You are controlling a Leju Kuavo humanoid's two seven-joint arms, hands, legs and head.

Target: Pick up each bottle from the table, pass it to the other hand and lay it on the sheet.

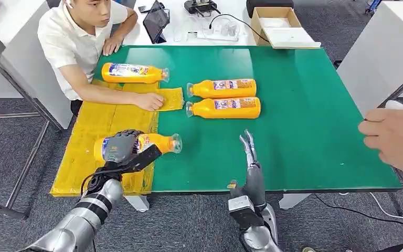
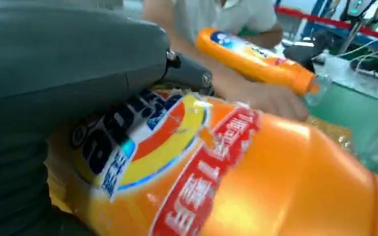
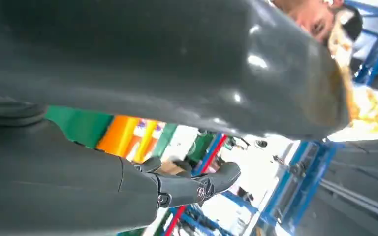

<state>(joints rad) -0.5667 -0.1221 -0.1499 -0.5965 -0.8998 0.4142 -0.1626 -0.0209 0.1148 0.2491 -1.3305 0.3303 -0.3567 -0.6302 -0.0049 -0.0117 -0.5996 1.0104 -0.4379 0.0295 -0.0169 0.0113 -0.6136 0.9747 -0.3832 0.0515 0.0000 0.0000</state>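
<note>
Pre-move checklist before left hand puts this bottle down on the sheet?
1. Grip: left hand wraps the held bottle around its label end. Ok.
2. Position: bottle lies over the yellow sheet, but its cap end reaches past the sheet's edge over the green table. Not ok.
3. Contact with the sheet: cannot tell.
4. Right hand: holds nothing, fingers straight, apart from the bottle. Ok.
5. Person's hand rests on the sheet farther back, apart from the bottle. Ok.
6. Bottle already on the sheet: well apart from the drop spot. Ok.
</note>
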